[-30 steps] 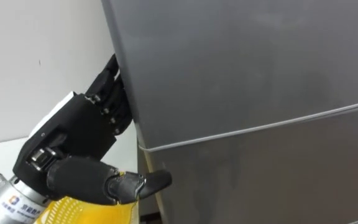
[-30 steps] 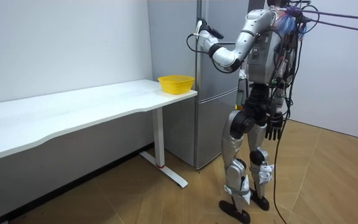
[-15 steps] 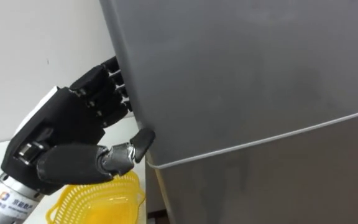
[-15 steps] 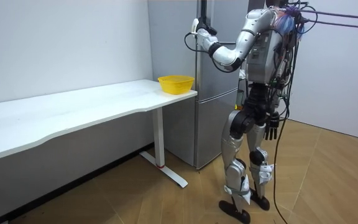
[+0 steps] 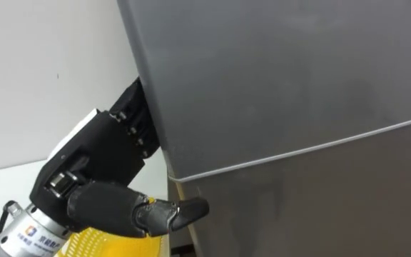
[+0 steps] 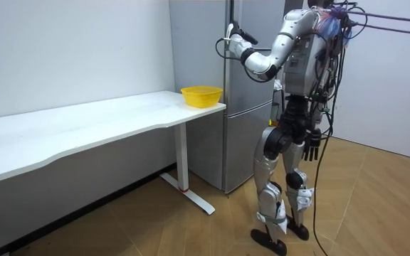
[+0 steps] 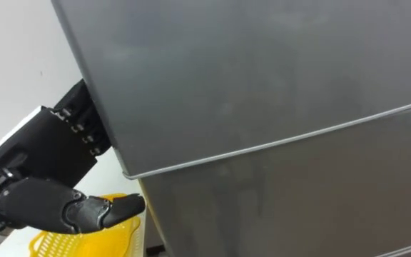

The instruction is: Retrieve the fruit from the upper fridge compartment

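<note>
The grey fridge [image 6: 242, 135] stands right in front of me, its upper door [image 5: 284, 71] and lower door [image 5: 320, 207] split by a thin seam. Both doors look closed. My left hand [image 5: 95, 160] is raised to the upper door's left edge. Its fingers reach round behind that edge and are hidden there. The thumb [image 5: 180, 210] sticks out in front, just below the seam. The room view has that left hand [image 6: 237, 37] up at the fridge's side, while my right hand [image 6: 313, 144] hangs by my hip with relaxed fingers.
A yellow mesh basket [image 5: 113, 246] sits below my left hand, on the end of the long white table [image 6: 84, 124] that stands beside the fridge. A white wall runs behind the table. Wooden floor lies open behind me.
My left hand rose along the door's edge half a second ago, thumb touching the edge, and has now dropped back down. The thumb points out below the seam again.
</note>
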You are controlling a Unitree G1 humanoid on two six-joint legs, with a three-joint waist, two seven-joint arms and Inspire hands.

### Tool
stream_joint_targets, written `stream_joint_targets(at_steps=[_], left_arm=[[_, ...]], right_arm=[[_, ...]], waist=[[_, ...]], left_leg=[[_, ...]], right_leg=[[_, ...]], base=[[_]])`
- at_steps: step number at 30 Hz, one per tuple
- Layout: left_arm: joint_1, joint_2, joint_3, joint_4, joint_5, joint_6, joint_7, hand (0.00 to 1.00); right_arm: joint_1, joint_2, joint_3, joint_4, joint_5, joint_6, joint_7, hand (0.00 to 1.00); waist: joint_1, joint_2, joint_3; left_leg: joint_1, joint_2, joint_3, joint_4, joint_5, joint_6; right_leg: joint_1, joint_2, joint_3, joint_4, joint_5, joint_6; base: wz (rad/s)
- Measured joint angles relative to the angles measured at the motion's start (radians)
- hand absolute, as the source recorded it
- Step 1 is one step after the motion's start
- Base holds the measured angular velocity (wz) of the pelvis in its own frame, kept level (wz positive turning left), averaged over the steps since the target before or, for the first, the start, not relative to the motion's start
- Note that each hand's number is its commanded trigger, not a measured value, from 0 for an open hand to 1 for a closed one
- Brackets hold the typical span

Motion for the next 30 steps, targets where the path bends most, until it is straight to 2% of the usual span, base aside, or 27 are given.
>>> stream_joint_targets(at_steps=[12, 16, 19, 30], left_arm=[[-0.007, 0.001, -0.01, -0.002, -0.021, 0.001, -0.035, 0.0], [-0.008, 0.018, -0.013, -0.002, -0.031, 0.002, -0.048, 0.0], [-0.019, 0.034, -0.028, -0.002, -0.037, 0.002, -0.049, 0.0], [-0.027, 0.036, -0.066, -0.002, -0.077, 0.005, -0.049, 0.0]], right_arm=[[-0.014, -0.002, 0.0, -0.004, 0.0, 0.011, 0.018, 0.0], [-0.014, -0.002, 0.0, -0.004, 0.0, 0.011, 0.021, 0.0], [-0.018, -0.003, 0.011, -0.004, -0.005, 0.012, 0.022, 0.0], [-0.041, -0.019, 0.049, 0.003, -0.005, 0.01, 0.044, 0.0]], waist=[[-0.001, -0.017, -0.005], [-0.002, -0.019, -0.0077], [-0.002, -0.025, -0.0054], [-0.002, -0.028, -0.0053]], left_leg=[[-0.018, 0.002, 0.005, 0.018, 0.0, 0.0], [-0.018, 0.002, 0.005, 0.019, 0.0, 0.0], [-0.018, 0.002, 0.002, 0.021, 0.0, 0.0], [-0.018, 0.001, 0.003, 0.021, -0.001, 0.004]], right_leg=[[-0.006, -0.005, -0.006, -0.001, 0.0, 0.001], [-0.003, -0.005, -0.008, 0.0, 0.0, 0.001], [-0.003, -0.006, -0.011, 0.002, 0.0, 0.001], [-0.001, -0.008, -0.017, 0.002, 0.002, 0.005]], base=[[0.02], [0.0], [0.03], [0.01]])
